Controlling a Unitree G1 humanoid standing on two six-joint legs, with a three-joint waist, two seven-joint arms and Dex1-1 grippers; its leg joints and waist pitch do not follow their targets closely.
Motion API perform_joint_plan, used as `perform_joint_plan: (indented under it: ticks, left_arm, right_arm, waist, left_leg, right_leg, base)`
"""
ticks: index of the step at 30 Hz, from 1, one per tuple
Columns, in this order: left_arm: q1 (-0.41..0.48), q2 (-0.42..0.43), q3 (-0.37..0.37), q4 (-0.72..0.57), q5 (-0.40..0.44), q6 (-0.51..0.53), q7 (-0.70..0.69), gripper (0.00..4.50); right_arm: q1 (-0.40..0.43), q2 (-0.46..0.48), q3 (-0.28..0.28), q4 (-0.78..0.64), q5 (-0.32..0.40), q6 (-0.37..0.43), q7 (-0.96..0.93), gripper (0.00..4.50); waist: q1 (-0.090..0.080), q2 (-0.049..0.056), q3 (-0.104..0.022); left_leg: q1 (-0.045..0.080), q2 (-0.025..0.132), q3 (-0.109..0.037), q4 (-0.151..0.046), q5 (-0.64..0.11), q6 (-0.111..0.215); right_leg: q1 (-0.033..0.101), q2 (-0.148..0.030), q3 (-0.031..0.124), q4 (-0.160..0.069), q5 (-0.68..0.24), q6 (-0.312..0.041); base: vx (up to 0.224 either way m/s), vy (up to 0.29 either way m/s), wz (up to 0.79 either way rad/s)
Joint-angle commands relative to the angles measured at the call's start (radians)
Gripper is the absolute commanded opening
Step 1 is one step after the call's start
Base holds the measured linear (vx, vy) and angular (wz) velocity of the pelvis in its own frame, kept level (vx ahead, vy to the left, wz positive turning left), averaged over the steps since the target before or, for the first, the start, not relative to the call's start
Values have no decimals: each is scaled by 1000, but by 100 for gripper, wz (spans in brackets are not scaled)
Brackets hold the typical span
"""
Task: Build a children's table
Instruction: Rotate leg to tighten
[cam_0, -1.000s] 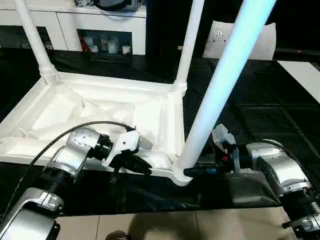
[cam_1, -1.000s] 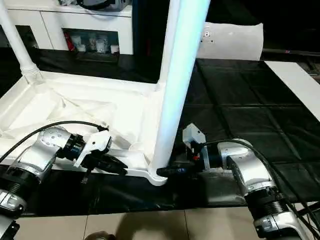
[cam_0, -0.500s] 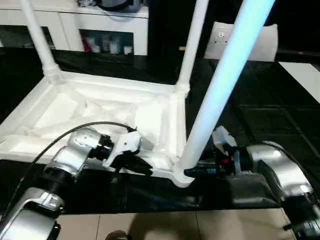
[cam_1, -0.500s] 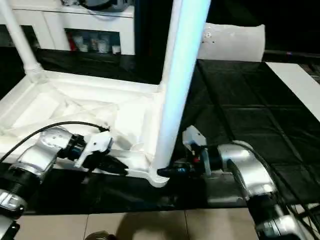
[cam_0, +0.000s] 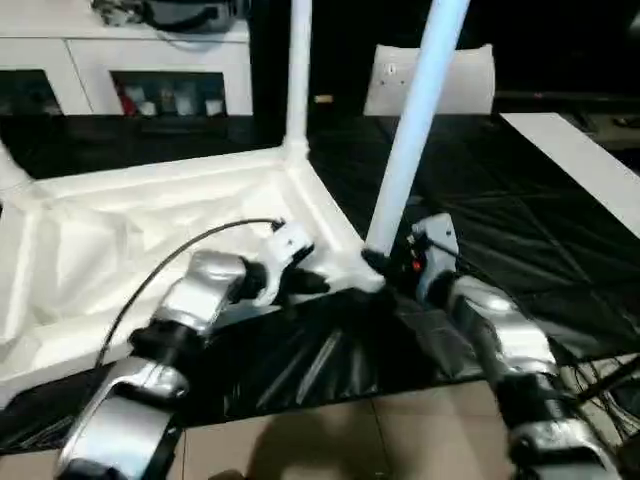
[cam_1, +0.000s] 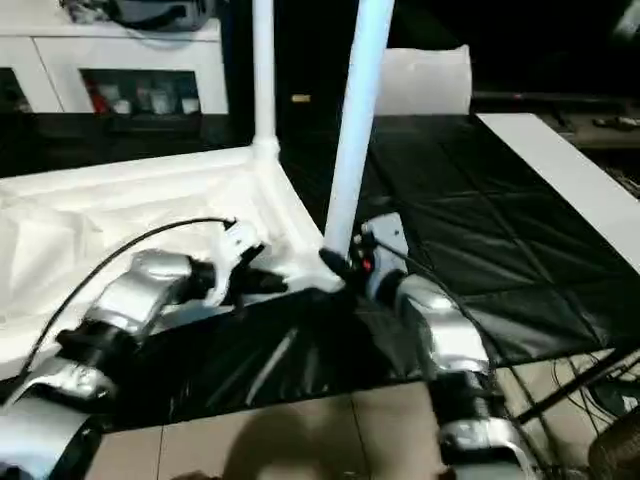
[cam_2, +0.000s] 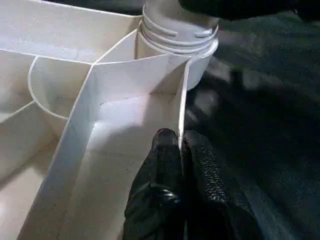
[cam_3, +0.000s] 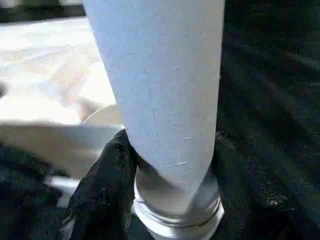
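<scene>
**Tabletop rim pinched, near leg gripped at its base**

The tabletop (cam_0: 150, 230) lies upside down on a black sheet (cam_0: 520, 230), ribbed underside up, so the corner sockets face upward to take the legs. Two legs stand plainly in sockets: the far leg (cam_0: 299, 70) at the far right corner, and the near leg (cam_0: 415, 110) at the near right corner, closest to the robot.

The left gripper (cam_2: 180, 165) has its fingers together on the thin rim wall of the tabletop just beside the near right socket (cam_2: 175, 45) — one finger inside the wall, one outside. This looks like a bracing hold, meant to stop the light plastic top from sliding or turning while the leg is worked.

The right gripper (cam_3: 170, 165) reaches in from the other side of that corner, its fingers clamped around the base of the near leg right above the threaded collar. One black finger (cam_3: 102, 185) presses the leg's side; the other is on the opposite side. Gripping low keeps the hold close to the thread, where a twist counts most.

By my judgement the step in hand is seating or tightening this leg. How far the thread is home I cannot tell — rings of the collar show above the socket.

A white cabinet (cam_0: 130, 70) and a white slab (cam_0: 450, 75) stand at the far side, apart from the work.
</scene>
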Motion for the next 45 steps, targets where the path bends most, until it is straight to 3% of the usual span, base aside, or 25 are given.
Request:
perform_joint_plan:
  ticks: [1, 3, 4, 5, 7, 11, 14, 15, 16, 17, 18, 21, 26, 29, 30, 34, 36, 40, 45]
  left_arm:
    - [-75, -119, 81, -13, -68, -22, 170, 0]
    - [-87, -147, 101, -14, -62, -20, 249, 0]
    - [-87, -148, 101, -17, -59, -20, 255, 0]
    - [-84, -147, 93, -24, -54, -25, 249, 0]
    - [-68, -134, 74, -47, -45, -35, 224, 0]
    - [-31, -97, 44, -83, -29, -52, 158, 0]
    - [26, -27, 18, -125, -25, -95, 63, 0]
    - [31, -20, 15, -128, -24, -102, 53, 0]
    - [51, 13, 3, -141, -25, -131, 0, 0]
    - [61, 31, -2, -149, -26, -130, -23, 0]
    - [70, 48, -7, -157, -26, -137, -45, 0]
    - [93, 98, -24, -172, -36, -177, -124, 0]
    - [116, 188, -69, -173, -25, -240, -267, 0]
    - [121, 214, -78, -173, -25, -266, -314, 0]
    - [134, 250, -93, -187, -41, -296, -411, 0]
    - [146, 284, -116, -205, -52, -310, -494, 0]
    - [148, 310, -145, -206, -45, -341, -552, 0]
    - [140, 321, -159, -195, -43, -364, -591, 0]
    - [130, 328, -178, -190, -38, -386, -625, 0]
  right_arm:
    - [-2, 101, 82, 71, -4, 68, -32, 196]
    - [-22, 126, 78, 99, -26, 41, -82, 196]
    - [-24, 129, 76, 103, -28, 35, -87, 196]
    - [-26, 132, 66, 106, -22, 23, -90, 251]
    - [-21, 123, 59, 97, -14, -3, -78, 263]
    - [8, 88, 61, 66, -25, -27, -47, 309]
    - [52, 28, 41, 13, -16, -70, 27, 332]
    - [56, 21, 40, 7, -12, -72, 36, 332]
    - [73, -10, 35, -22, 6, -79, 87, 344]
    - [81, -28, 35, -36, 10, -84, 112, 351]
    - [88, -47, 38, -47, 12, -98, 143, 360]
    - [109, -114, 55, -77, 4, -138, 230, 389]
    - [132, -220, 45, -163, 77, -104, 410, 414]
    - [141, -260, 53, -203, 107, -77, 481, 441]
    - [147, -309, 80, -225, 113, -89, 573, 441]
    - [146, -351, 119, -230, 98, -94, 649, 446]
    - [139, -384, 172, -225, 74, -106, 722, 446]
    - [110, -376, 194, -193, 81, -119, 763, 446]
    - [72, -363, 216, -158, 112, -108, 834, 407]
  waist:
    - [-3, 2, -49]
    - [-2, 1, -52]
    - [1, -2, -52]
    - [3, -3, -53]
    - [6, -2, -55]
    - [9, 2, -62]
    - [11, -3, -76]
    - [12, 0, -76]
    - [11, 4, -76]
    - [15, 1, -73]
    - [16, 3, -68]
    - [19, 6, -61]
    - [18, 9, -55]
    - [18, 10, -56]
    - [20, 9, -60]
    - [22, 9, -60]
    - [25, 5, -57]
    - [35, 6, -55]
    - [42, 4, -57]
  left_leg:
    - [25, 61, -43, -86, -377, -35]
    - [23, 61, -39, -86, -352, -28]
    - [19, 59, -35, -85, -325, -10]
    - [19, 58, -33, -84, -312, 0]
    - [16, 59, -31, -82, -278, 29]
    - [7, 60, -30, -80, -223, 51]
    - [-1, 58, -25, -64, -93, 102]
    - [-3, 57, -22, -59, -44, 134]
    - [-2, 56, -20, -57, -35, 146]
    - [-5, 57, -18, -56, -42, 161]
    - [-4, 59, -17, -59, -73, 157]
    - [5, 64, -18, -67, -173, 96]
    - [8, 68, -25, -78, -263, 43]
    - [9, 69, -24, -78, -256, 38]
    - [7, 67, -24, -75, -244, 43]
    - [6, 65, -19, -70, -192, 71]
    - [5, 66, -19, -70, -203, 75]
    - [12, 71, -20, -74, -235, 47]
    - [12, 72, -20, -74, -232, 38]
  right_leg:
    - [6, -71, 39, -100, -434, -149]
    - [11, -71, 40, -96, -372, -165]
    - [14, -70, 41, -95, -335, -169]
    - [16, -70, 42, -94, -319, -170]
    - [19, -70, 43, -91, -285, -175]
    - [27, -70, 41, -81, -201, -187]
    - [39, -70, 43, -55, 4, -227]
    - [36, -67, 41, -47, 79, -248]
    - [33, -65, 41, -45, 101, -260]
    - [34, -66, 42, -47, 100, -265]
    - [32, -66, 41, -53, 50, -266]
    - [24, -64, 40, -68, -121, -242]
    - [18, -63, 42, -77, -249, -195]
    - [16, -64, 44, -73, -222, -197]
    - [21, -64, 43, -70, -193, -204]
    - [21, -63, 43, -61, -104, -236]
    - [21, -63, 41, -64, -132, -240]
    - [15, -67, 43, -66, -197, -231]
    - [17, -66, 41, -61, -184, -233]
  base:
    - [0, 0, 0]
    - [0, 0, 0]
    - [0, 0, 0]
    - [0, 0, 0]
    - [0, 0, 0]
    - [13, -6, 0]
    - [35, -17, -1]
    - [0, 0, 0]
    - [0, 0, 0]
    - [0, 0, 0]
    - [0, 0, 0]
    - [0, 0, 0]
    - [0, 0, 0]
    - [0, 0, 0]
    - [0, 0, 0]
    - [0, 0, 0]
    - [0, 0, 0]
    - [0, 0, 0]
    - [0, 0, 0]
